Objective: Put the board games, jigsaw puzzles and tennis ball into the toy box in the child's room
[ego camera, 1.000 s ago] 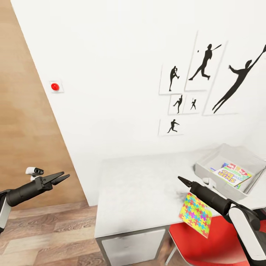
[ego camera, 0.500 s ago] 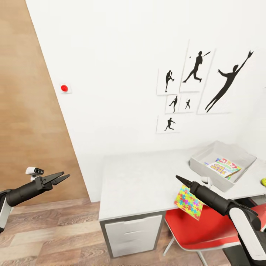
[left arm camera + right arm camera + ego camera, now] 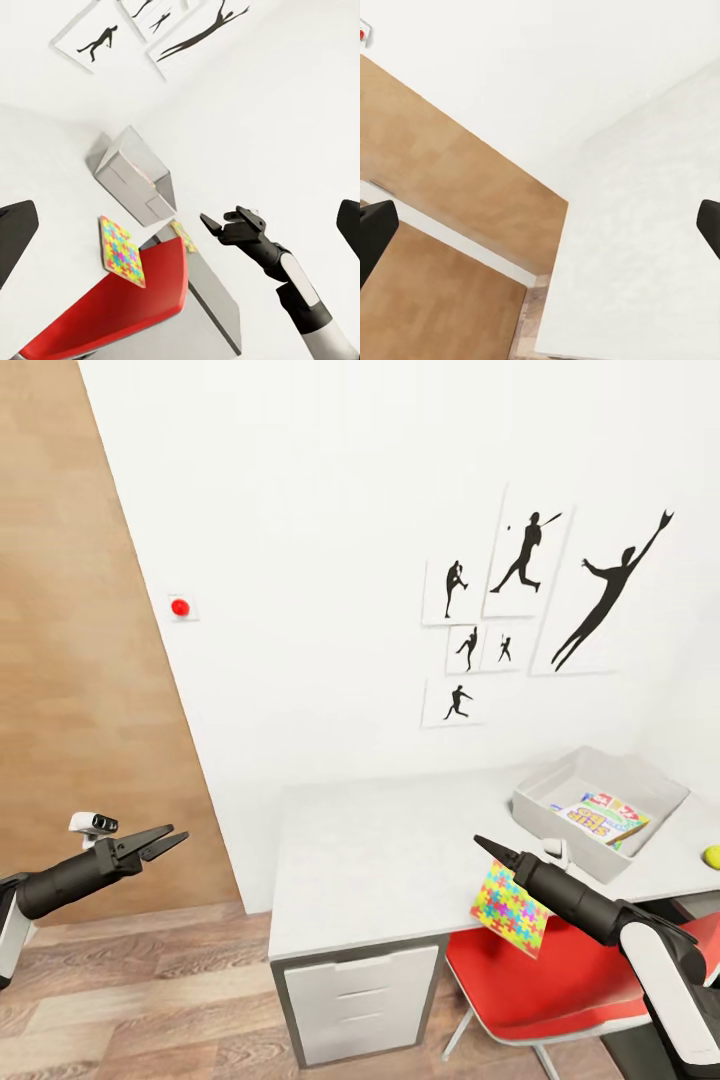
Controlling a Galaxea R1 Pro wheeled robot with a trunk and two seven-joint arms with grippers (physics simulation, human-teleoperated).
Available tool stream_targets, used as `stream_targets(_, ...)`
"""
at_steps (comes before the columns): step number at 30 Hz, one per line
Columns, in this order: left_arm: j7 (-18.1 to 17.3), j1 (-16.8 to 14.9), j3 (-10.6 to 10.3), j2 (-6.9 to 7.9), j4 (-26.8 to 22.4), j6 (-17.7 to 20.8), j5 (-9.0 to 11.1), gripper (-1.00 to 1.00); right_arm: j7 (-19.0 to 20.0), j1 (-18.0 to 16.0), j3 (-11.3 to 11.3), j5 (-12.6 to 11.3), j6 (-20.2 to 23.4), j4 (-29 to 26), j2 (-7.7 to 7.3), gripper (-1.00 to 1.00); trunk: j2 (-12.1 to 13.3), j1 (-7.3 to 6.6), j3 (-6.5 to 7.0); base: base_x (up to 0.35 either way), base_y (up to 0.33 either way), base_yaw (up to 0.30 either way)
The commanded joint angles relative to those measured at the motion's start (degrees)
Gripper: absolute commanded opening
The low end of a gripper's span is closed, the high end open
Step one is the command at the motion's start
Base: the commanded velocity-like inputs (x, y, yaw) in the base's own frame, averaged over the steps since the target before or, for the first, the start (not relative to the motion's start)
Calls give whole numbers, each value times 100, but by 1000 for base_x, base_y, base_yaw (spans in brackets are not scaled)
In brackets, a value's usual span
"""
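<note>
Tabletop (image 3: 380, 850) of pale grey stands against a white wall bearing black baseball silhouette posters (image 3: 530, 600); drawers sit beneath its front edge. Toy box (image 3: 560, 830), a light grey bin with sloping sides, rests at the far end of the tabletop from the wooden panel, and printed board games (image 3: 600, 820) lie flat inside it. Tennis ball (image 3: 711, 855), small and yellow-green, sits on the tabletop just beyond the toy box, apart from it. Red chair (image 3: 540, 980) is tucked under the tabletop in front of the toy box.

Right gripper (image 3: 490, 848) points toward the wall above the tabletop's front edge, near the toy box. 1 jigsaw puzzle (image 3: 512, 905), a multicoloured slab, hangs tilted below this arm, overlapping the tabletop edge and the red chair; the left wrist view shows the same slab (image 3: 124, 251) beside the chair. Whether the jaws are grasping it cannot be told: in the head view the tips appear together, while the right wrist view shows the 2 fingers (image 3: 375, 232) wide apart.

Left gripper (image 3: 165, 841) hovers over the plank floor, well away from the tabletop, with its jaws wide open and empty.
</note>
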Motion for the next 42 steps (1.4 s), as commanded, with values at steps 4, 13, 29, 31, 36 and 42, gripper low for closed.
stream_targets(4,-24,-5,1,1,0,60,-5,100,10,-6,-4,-18,30,1,-1,100,-12,4,23,-12,0,0)
stream_targets(13,-24,-5,1,1,0,60,-1,100,19,-6,-3,-18,16,2,-5,100,-12,4,104,-178,-29,0)
stream_targets(29,-24,-5,-7,1,0,98,-10,100,22,-6,13,12,-16,5,1,100,-12,4,207,-24,-21,0)
stream_targets(31,-24,-5,-9,1,0,101,-14,100,24,-6,14,-5,-14,13,3,100,-12,4,208,0,0,0)
stream_targets(36,-24,-5,-13,1,0,107,-17,100,0,-6,12,-15,-17,19,8,100,-12,4,209,0,0,0)
stream_targets(42,-24,-5,-16,1,0,98,-17,100,5,-6,-2,-14,-16,26,10,100,-12,4,209,-6,-22,0)
